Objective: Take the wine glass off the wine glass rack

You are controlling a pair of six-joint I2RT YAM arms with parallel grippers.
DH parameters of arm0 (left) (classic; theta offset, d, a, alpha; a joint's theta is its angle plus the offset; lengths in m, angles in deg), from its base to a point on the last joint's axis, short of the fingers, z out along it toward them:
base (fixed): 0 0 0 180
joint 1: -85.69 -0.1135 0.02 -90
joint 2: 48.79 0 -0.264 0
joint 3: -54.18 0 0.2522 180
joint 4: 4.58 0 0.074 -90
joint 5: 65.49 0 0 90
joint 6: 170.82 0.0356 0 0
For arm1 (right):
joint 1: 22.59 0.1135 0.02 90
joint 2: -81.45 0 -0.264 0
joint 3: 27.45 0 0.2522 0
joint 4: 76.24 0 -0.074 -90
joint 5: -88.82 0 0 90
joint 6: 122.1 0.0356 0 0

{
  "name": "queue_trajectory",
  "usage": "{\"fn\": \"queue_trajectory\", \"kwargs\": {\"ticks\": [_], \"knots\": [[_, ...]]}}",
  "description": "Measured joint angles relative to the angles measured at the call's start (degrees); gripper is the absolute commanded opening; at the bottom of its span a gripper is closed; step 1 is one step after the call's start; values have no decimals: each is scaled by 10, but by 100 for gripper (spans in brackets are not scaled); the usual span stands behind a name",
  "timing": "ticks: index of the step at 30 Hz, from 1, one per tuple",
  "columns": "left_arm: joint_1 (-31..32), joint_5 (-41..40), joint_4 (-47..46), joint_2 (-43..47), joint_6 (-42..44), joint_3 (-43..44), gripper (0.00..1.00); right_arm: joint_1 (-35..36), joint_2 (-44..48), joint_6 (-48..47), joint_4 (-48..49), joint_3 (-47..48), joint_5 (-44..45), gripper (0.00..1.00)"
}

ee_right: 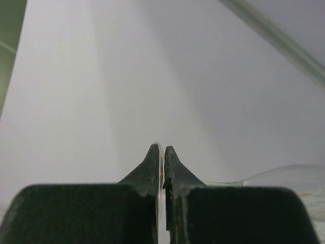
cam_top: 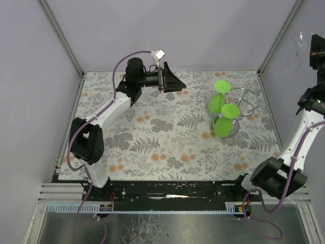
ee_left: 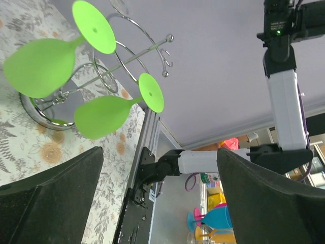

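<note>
The silver wire wine glass rack (cam_top: 242,104) stands at the far right of the floral mat. Two green wine glasses (cam_top: 217,103) hang on it; the left wrist view shows the rack (ee_left: 133,56) and the green glasses (ee_left: 101,117) too. My right gripper (cam_top: 311,48) is raised high by the right wall, away from the rack. It is shut on the thin foot of a clear wine glass (cam_top: 299,39), whose bowl (ee_right: 297,179) shows to the right of the closed gripper (ee_right: 163,152). My left gripper (cam_top: 171,81) is open and empty, left of the rack and facing it (ee_left: 160,203).
Grey enclosure walls with metal corner posts (cam_top: 277,35) surround the floral mat (cam_top: 167,137). The right arm (ee_left: 284,101) rises beside the right wall. Several coloured glasses (ee_left: 218,218) stand outside the enclosure beyond the black base rail (cam_top: 167,195).
</note>
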Motion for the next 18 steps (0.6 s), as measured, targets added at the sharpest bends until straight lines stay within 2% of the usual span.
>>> {"fn": "queue_trajectory", "kwargs": {"ticks": [4,8,13,18], "knots": [[-21,-2,10,16,7,0,93,30,-93,30,63,71,-52,0],[-38,-6,17,29,12,1,93,101,-166,41,91,143,-90,0],[-54,-12,29,42,16,0,93,204,-209,44,121,190,-127,0],[-75,-15,44,68,17,-1,93,285,-214,44,147,187,-151,0]]}}
